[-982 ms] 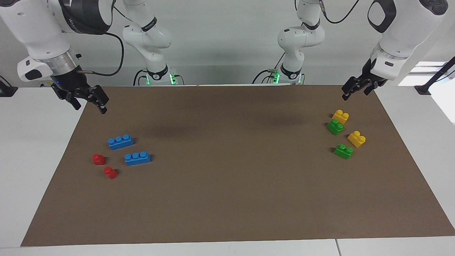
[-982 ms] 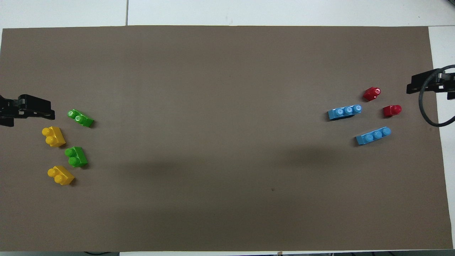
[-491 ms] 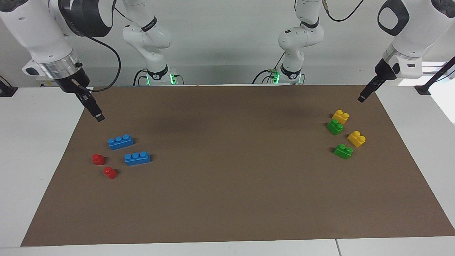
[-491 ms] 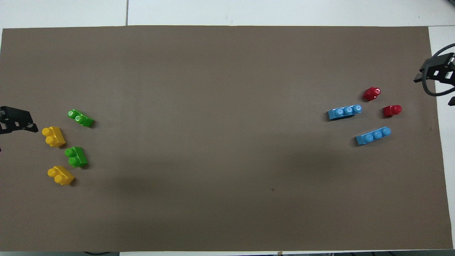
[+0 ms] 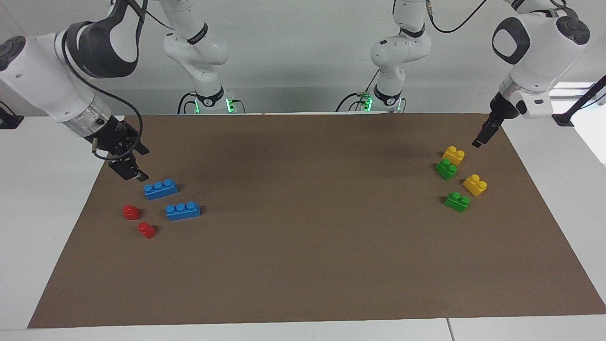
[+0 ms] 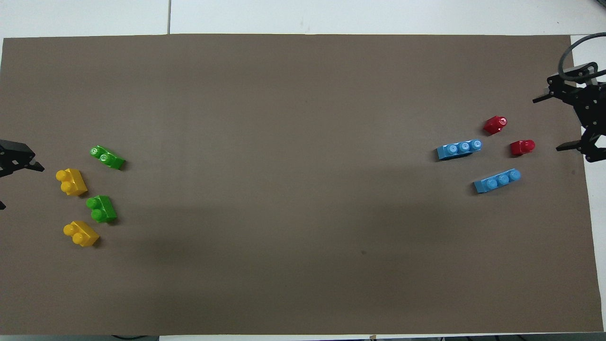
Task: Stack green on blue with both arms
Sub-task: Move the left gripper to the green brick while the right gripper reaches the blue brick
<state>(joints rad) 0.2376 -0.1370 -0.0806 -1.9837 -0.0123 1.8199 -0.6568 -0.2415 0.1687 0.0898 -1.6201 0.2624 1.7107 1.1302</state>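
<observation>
Two green two-stud bricks [image 5: 446,168] [image 5: 457,201] lie on the brown mat at the left arm's end; the overhead view shows them too [image 6: 101,209] [image 6: 107,157]. Two blue three-stud bricks [image 5: 161,188] [image 5: 183,210] lie at the right arm's end, also in the overhead view [image 6: 497,180] [image 6: 458,148]. My right gripper [image 5: 136,166] [image 6: 549,124] is open and empty, raised near the red bricks. My left gripper [image 5: 483,136] [image 6: 19,185] is open and empty, raised by the mat's corner close to a yellow brick.
Two yellow two-stud bricks [image 5: 453,155] [image 5: 475,184] lie among the green ones. Two small red bricks [image 5: 131,211] [image 5: 147,229] lie beside the blue ones. The brown mat [image 5: 303,237] covers most of the white table.
The right gripper has turned and come down toward the red bricks. The left gripper has turned and dropped slightly toward the yellow brick. No brick has moved.
</observation>
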